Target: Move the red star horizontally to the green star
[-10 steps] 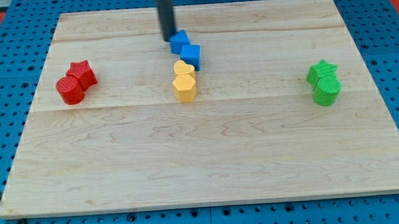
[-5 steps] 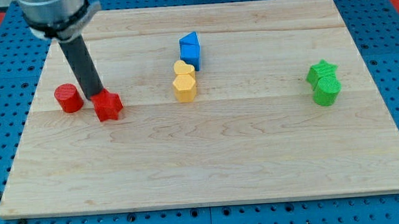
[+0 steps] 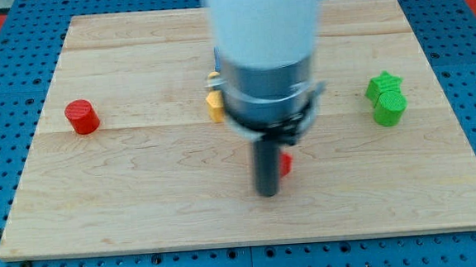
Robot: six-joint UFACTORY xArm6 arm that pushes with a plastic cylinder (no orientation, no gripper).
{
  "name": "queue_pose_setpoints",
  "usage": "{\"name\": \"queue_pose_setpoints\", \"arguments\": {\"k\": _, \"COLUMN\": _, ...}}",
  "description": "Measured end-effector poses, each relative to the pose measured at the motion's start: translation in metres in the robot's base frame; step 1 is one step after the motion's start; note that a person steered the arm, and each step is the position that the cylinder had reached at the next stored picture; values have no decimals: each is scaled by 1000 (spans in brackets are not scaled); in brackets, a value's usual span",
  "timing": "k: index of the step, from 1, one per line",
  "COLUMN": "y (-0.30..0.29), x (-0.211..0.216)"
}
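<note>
My tip (image 3: pixel 267 193) is near the bottom middle of the board, blurred with motion. The red star (image 3: pixel 285 163) shows only as a sliver on the rod's right side, touching it; most of it is hidden behind the rod. The green star (image 3: pixel 383 84) sits at the view's right, touching a green cylinder (image 3: pixel 390 108) just below it. The red star lies well to the left of the green star and lower in the view.
A red cylinder (image 3: pixel 80 117) stands alone at the view's left. A yellow block (image 3: pixel 214 104) peeks out left of the arm body (image 3: pixel 266 57); the blue blocks are hidden behind it. The wooden board (image 3: pixel 142 197) lies on a blue pegboard.
My tip has swept from the left side to the bottom middle, pushing the red star right and downward, away from the red cylinder. The arm body now hides the blue blocks.
</note>
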State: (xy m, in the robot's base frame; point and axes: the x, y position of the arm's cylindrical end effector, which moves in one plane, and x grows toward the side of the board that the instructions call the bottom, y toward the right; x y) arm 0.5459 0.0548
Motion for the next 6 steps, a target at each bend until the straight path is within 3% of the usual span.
{"name": "queue_pose_setpoints", "arguments": {"k": 1, "y": 40, "x": -42}}
{"name": "queue_pose_setpoints", "arguments": {"k": 3, "y": -16, "x": 6}}
{"name": "queue_pose_setpoints", "arguments": {"k": 4, "y": -15, "x": -38}}
{"name": "queue_pose_setpoints", "arguments": {"k": 5, "y": 34, "x": -80}}
{"name": "queue_pose_setpoints", "arguments": {"k": 6, "y": 40, "x": -81}}
